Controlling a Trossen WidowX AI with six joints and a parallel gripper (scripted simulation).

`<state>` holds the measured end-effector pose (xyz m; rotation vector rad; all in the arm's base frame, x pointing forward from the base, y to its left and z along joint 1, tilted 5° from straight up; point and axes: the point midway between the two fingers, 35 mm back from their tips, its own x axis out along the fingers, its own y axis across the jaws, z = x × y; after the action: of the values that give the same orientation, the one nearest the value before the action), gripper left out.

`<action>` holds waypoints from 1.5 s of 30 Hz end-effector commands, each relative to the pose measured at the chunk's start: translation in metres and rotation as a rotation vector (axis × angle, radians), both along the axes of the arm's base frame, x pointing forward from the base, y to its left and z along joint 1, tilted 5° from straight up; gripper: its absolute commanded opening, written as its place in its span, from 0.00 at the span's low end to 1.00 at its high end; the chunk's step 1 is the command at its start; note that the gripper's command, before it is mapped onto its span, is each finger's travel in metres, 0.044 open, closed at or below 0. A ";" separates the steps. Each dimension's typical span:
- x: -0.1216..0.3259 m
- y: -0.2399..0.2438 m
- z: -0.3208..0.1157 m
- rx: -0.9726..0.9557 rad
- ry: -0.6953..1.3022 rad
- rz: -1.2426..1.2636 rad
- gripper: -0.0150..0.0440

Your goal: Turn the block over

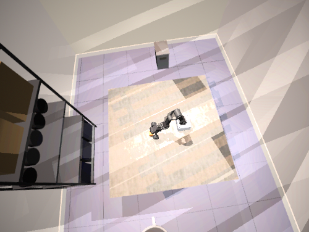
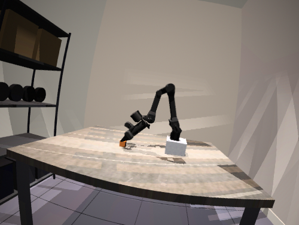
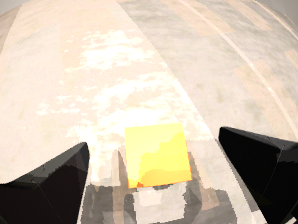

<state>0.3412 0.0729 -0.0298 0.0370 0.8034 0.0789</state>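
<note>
Orange block (image 3: 157,156) sits at lower centre of your wrist view, resting on the pale wood-grain table (image 3: 133,50); only plain orange-yellow faces show, and no mark can be made out on them. Your gripper (image 3: 166,183) stands spread wide and grasps nothing: one dark finger (image 3: 47,192) fills the lower left corner, the other the lower right edge, with the block between them and apart from both. Grey shadow lies on the table just below the block.

In your exterior view, the arm (image 2: 162,102) rises from a white base box (image 2: 176,146) right of centre, folds at a high elbow, and slopes down to the left, so that the gripper (image 2: 125,139) tips hang just above the block (image 2: 122,143). The block is small here, near the middle of the table (image 2: 179,179).

In your top view, the block (image 1: 151,133) shows as a small orange speck at the left end of the arm (image 1: 168,120), near the frame's centre. A dark shelf rack (image 1: 46,129) fills the left edge.
</note>
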 end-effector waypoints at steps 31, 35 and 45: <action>0.020 -0.006 0.074 -0.026 0.766 0.052 1.00; 0.019 -0.007 0.074 -0.026 0.766 0.052 1.00; 0.018 -0.003 0.037 -0.026 0.766 0.052 1.00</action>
<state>0.3594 0.0691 0.0112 0.0156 1.5714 0.1058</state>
